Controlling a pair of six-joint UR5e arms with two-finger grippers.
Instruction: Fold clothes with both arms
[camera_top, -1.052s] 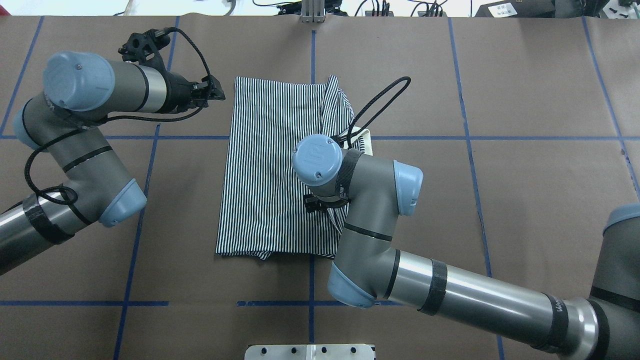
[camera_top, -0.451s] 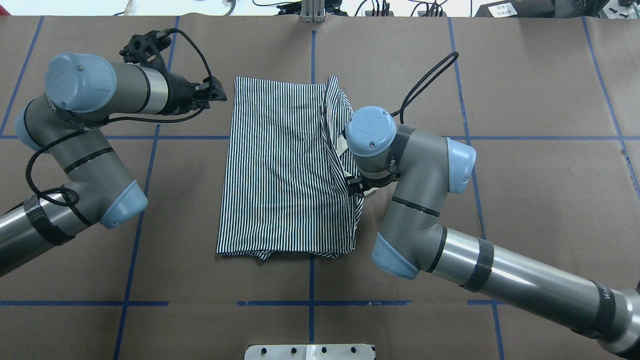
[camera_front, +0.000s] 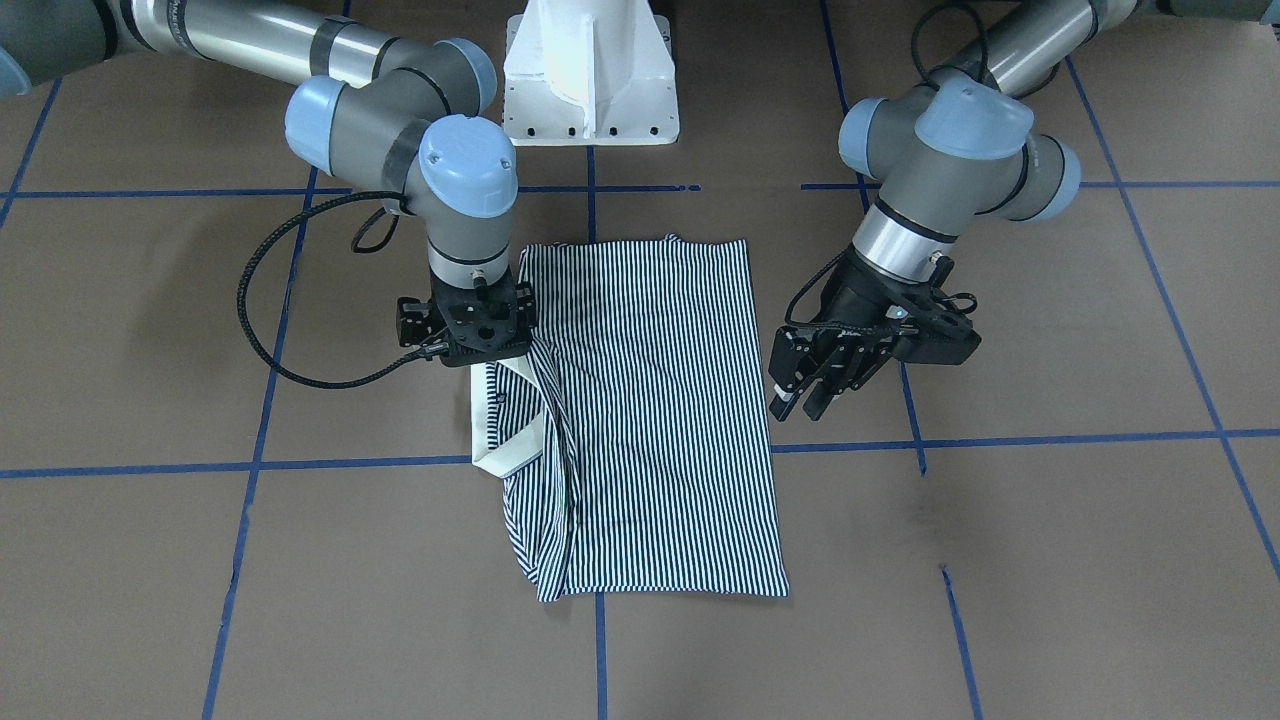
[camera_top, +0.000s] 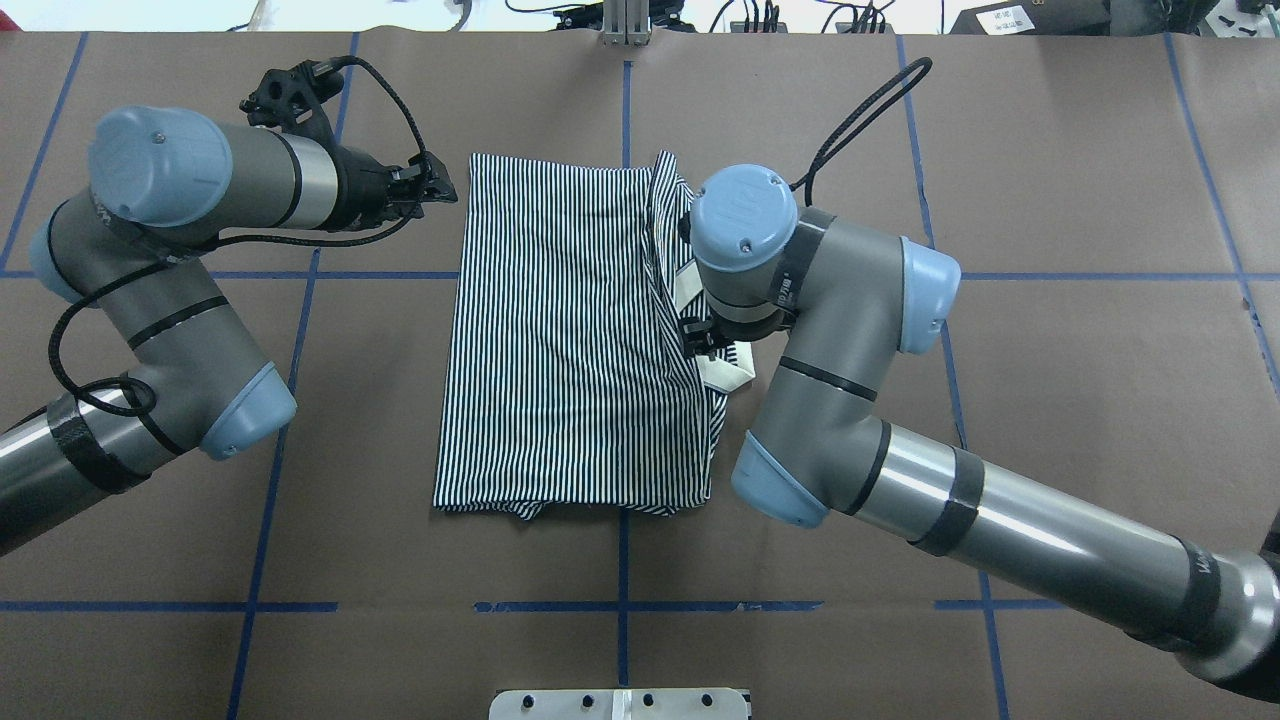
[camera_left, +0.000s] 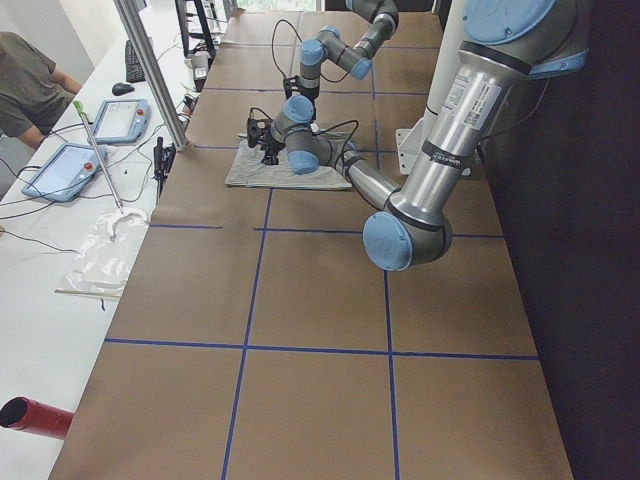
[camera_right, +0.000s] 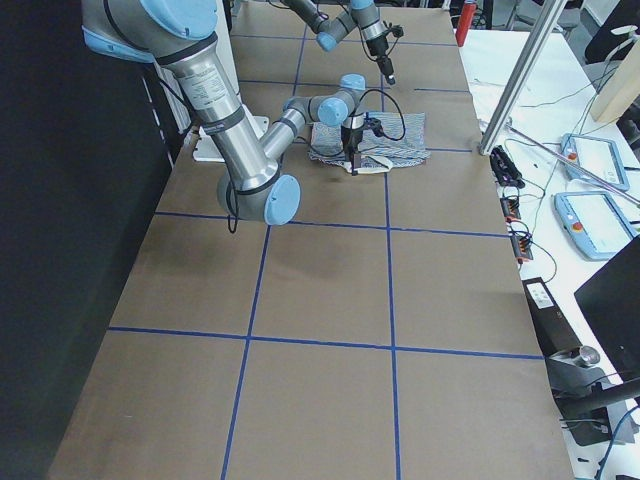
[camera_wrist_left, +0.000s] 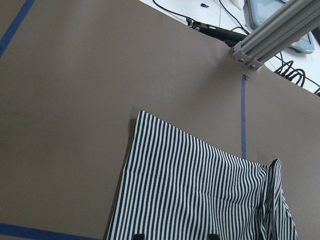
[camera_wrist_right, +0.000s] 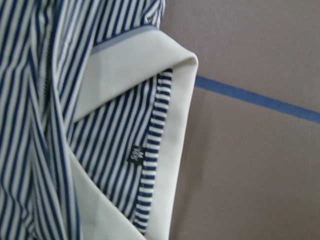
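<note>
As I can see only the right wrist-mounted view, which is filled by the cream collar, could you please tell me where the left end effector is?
Observer: The left end effector hovers just off the polo shirt, beside the long edge opposite the collar, with its jaws apart and empty.
Operator: Thank you. Is the rest of the shirt lying flat?
Observer: Mostly. It forms a long rectangle, but the collar side is bunched into a ridge.
Operator: And is the right end effector gripping anything?
Observer: The right end effector points straight down over that bunched edge. It is gripping nothing.
</note>
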